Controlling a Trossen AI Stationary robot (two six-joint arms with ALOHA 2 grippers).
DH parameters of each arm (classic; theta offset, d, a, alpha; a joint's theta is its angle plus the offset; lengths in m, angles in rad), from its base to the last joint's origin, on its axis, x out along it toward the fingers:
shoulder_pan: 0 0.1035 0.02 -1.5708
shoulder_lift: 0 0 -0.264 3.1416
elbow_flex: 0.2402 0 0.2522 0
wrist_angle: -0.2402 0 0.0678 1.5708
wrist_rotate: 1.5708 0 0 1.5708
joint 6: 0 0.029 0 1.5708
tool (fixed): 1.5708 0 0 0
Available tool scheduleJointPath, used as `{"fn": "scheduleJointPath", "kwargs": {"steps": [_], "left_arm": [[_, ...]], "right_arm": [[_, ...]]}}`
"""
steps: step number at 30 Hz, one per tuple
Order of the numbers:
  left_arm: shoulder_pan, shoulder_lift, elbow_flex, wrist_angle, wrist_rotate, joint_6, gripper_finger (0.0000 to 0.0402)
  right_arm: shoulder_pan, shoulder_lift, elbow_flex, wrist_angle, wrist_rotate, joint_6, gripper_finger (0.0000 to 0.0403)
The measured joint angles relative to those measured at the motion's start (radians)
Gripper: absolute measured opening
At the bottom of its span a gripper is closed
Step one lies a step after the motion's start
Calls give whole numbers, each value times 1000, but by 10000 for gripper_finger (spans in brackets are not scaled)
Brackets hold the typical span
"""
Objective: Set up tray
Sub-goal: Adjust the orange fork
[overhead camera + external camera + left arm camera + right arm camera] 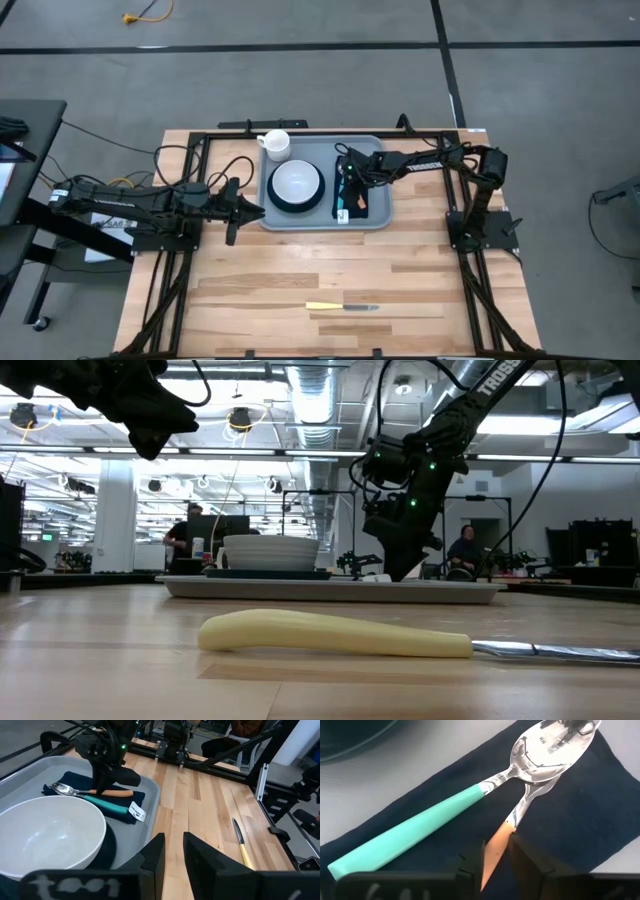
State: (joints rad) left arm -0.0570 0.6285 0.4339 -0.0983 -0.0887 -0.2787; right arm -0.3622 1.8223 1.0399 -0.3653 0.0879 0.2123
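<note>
The light grey-blue tray lies at the table's far middle. On it are a white bowl on a dark plate and a navy napkin. The napkin carries a teal-handled spoon and an orange-handled utensil. A white mug stands at the tray's far left corner. My right gripper is over the napkin, shut on the orange handle. My left gripper hovers by the tray's left edge, its fingers nearly together and holding nothing. My right gripper pinches the orange handle between its two fingers, close to where it meets the metal neck. It comes from above, slanting down. The handle's free end sticks out level just over the napkin. The metal head rests against the teal spoon's bowl.
A knife with a pale yellow handle lies alone on the wood toward the near edge. Black frame rails run along the table's left, right and far sides. In the low view, people sit in the room beyond the table.
</note>
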Motion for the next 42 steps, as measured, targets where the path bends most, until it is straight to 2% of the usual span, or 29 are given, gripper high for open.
{"fn": "scheduleJointPath", "kwargs": {"steps": [8, 10, 19, 32, 42], "left_arm": [[0, 0, 0, 0, 0, 0, 57], [0, 0, 0, 0, 0, 0, 57], [0, 0, 0, 0, 0, -1, 57], [0, 0, 0, 0, 0, -1, 57], [0, 0, 0, 0, 0, -1, 57]], "right_arm": [[0, -1, 1, 4, -4, 32, 9], [0, -1, 1, 4, -4, 38, 3], [0, -1, 1, 0, -8, 50, 27], [1, -1, 1, -4, -14, 50, 94], [0, 20, 1, -3, -11, 50, 113]]}}
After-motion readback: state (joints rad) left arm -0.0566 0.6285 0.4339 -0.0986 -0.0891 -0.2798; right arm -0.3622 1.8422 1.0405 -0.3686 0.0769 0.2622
